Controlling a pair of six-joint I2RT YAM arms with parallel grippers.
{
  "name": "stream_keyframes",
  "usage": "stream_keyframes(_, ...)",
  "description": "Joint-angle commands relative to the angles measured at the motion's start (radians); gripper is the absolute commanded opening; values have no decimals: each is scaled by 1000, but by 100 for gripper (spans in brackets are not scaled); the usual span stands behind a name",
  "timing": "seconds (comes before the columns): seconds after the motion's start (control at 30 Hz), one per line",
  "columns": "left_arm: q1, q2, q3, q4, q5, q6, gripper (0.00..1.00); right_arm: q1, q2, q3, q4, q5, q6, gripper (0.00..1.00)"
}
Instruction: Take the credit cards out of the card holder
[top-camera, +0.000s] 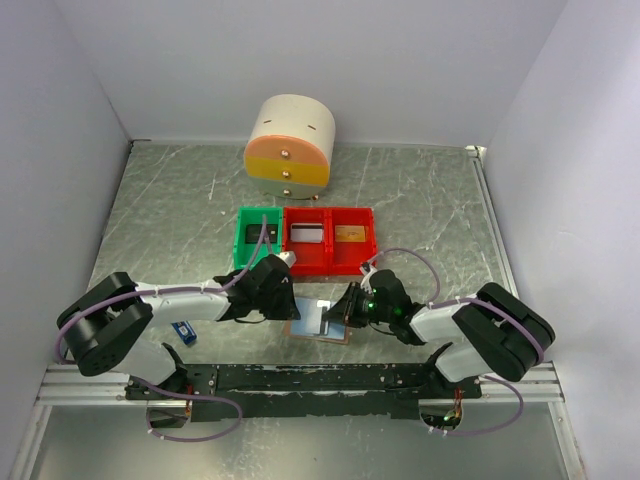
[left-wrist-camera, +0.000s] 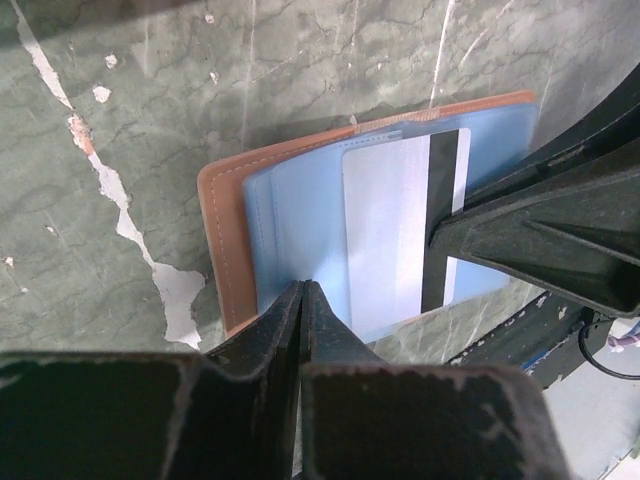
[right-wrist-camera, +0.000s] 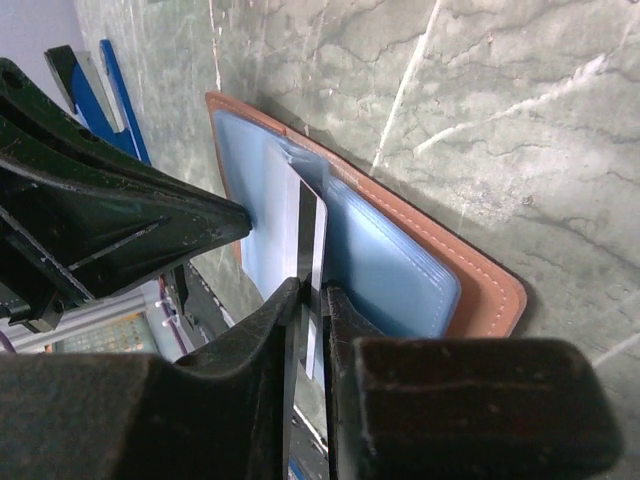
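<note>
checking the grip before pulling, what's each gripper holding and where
The right gripper pinches a credit card by its edge at the black stripe. The left gripper is shut on nothing, its tip pressing the blue pocket of the card holder.

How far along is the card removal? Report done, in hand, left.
Done: unclear. Flat items lie in the red bins, but whether they are cards cannot be told.
In hand: the left gripper, shut, presses on the card holder, and the right gripper pinches a black-striped credit card that is partly out of its pocket.
Left: pull it free. Other pockets may hold more.
</note>
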Motion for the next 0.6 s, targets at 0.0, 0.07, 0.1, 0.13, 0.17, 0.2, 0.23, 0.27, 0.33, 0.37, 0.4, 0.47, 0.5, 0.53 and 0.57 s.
stream_keyframes(0.0, -17, 8, -10, -84, -77, 52, 14, -12, 0, -11, -16, 22, -1, 16)
stream_keyframes(0.07, -29, -20, -16, -67, -80, 51, 17, -13, 10, -3, -13, 25, 3, 17)
stream_keyframes(0.1, -33, -33, -19, -58, -81, 48, 18, -13, 13, -2, -13, 28, 6, 18)
stream_keyframes(0.13, -36, -46, -22, -48, -83, 46, 20, -14, 17, -2, -11, 31, 11, 18)
stream_keyframes(0.17, -40, -58, -27, -37, -83, 43, 21, -14, 19, -4, -4, 35, 17, 18)
stream_keyframes(0.2, -44, -70, -30, -26, -82, 40, 22, -15, 23, -8, 6, 37, 24, 18)
stream_keyframes(0.23, -46, -81, -34, -16, -83, 37, 22, -15, 25, -14, 17, 35, 32, 18)
stream_keyframes(0.27, -51, -90, -37, -5, -83, 35, 23, -16, 30, -16, 35, 32, 37, 18)
stream_keyframes(0.33, -58, -103, -41, 16, -85, 33, 23, -17, 41, -20, 50, 22, 40, 19)
stream_keyframes(0.37, -64, -109, -43, 26, -90, 33, 23, -18, 48, -20, 59, 17, 42, 19)
stream_keyframes(0.4, -68, -113, -46, 38, -94, 33, 23, -19, 54, -22, 69, 14, 46, 19)
stream_keyframes(0.47, -73, -117, -57, 68, -88, 35, 23, -20, 63, -25, 90, 7, 55, 19)
stream_keyframes(0.5, -75, -116, -62, 87, -80, 37, 23, -19, 66, -28, 100, 5, 61, 20)
stream_keyframes(0.53, -77, -113, -67, 106, -68, 41, 23, -20, 70, -29, 109, 3, 63, 20)
stream_keyframes(0.57, -78, -105, -68, 119, -56, 44, 23, -21, 74, -31, 118, 2, 64, 20)
